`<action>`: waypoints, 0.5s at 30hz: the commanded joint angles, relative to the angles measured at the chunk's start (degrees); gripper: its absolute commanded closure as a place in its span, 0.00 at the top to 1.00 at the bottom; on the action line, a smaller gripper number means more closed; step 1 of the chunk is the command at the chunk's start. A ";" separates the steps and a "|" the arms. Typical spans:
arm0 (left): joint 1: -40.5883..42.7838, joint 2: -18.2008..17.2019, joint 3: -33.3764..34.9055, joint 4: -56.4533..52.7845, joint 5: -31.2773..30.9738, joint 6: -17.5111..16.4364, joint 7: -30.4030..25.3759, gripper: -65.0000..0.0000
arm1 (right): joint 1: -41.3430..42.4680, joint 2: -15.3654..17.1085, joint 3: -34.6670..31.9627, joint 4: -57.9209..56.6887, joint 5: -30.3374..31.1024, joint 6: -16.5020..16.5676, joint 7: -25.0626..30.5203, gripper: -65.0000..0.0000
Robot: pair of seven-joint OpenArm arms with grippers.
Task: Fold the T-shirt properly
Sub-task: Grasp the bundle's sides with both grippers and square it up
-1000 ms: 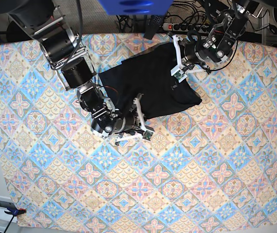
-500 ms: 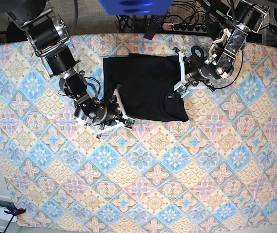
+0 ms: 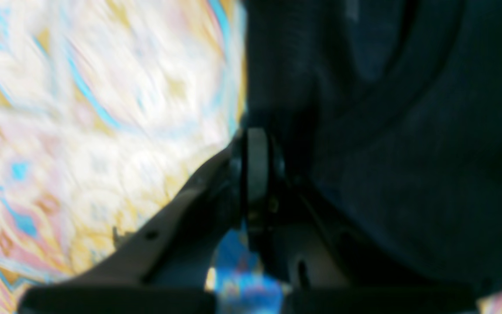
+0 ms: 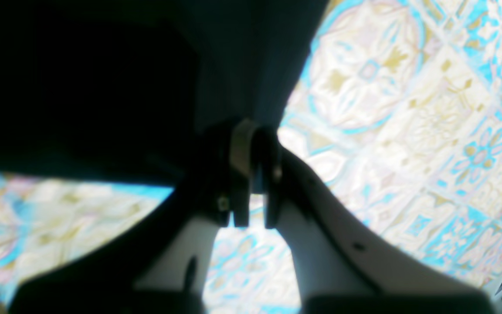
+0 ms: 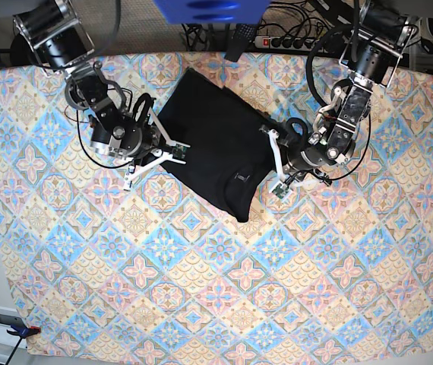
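Observation:
The black T-shirt (image 5: 213, 137) lies folded and turned diagonally on the patterned tablecloth (image 5: 224, 289), toward the back middle. My left gripper (image 5: 270, 162) is shut on its right edge. In the left wrist view the fingers (image 3: 256, 165) pinch the dark cloth (image 3: 408, 152) at its border. My right gripper (image 5: 169, 148) is shut on the shirt's left edge. In the right wrist view the fingers (image 4: 243, 170) close on the hanging cloth (image 4: 242, 65). The neck label is visible.
A power strip with cables (image 5: 292, 42) lies beyond the table's far edge, and a blue object (image 5: 209, 9) hangs at top centre. Clamps hold the cloth at the left corners (image 5: 19, 331).
Both grippers moved with the shirt: the right gripper went up and left, the left gripper came down toward the front. The shirt swung from square to diagonal.

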 commanded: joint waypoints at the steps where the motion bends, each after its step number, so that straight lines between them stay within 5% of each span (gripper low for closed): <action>1: -1.42 0.03 -0.52 0.72 -0.37 1.04 -1.47 0.02 | 0.10 0.65 0.27 2.75 0.22 -0.27 0.32 0.06; 6: 0.25 -0.23 -0.69 5.82 -0.54 4.47 -1.47 0.02 | -0.95 0.74 6.33 5.65 0.22 -0.27 0.41 0.06; 11: 10.88 -1.99 -10.10 17.34 -1.07 4.12 0.46 0.02 | -0.42 0.47 13.19 3.10 0.31 -0.27 1.03 0.06; 15: 19.41 -2.08 -12.30 23.75 -1.07 3.94 1.17 0.02 | 5.47 -4.27 13.81 -2.79 0.05 -0.27 3.05 0.06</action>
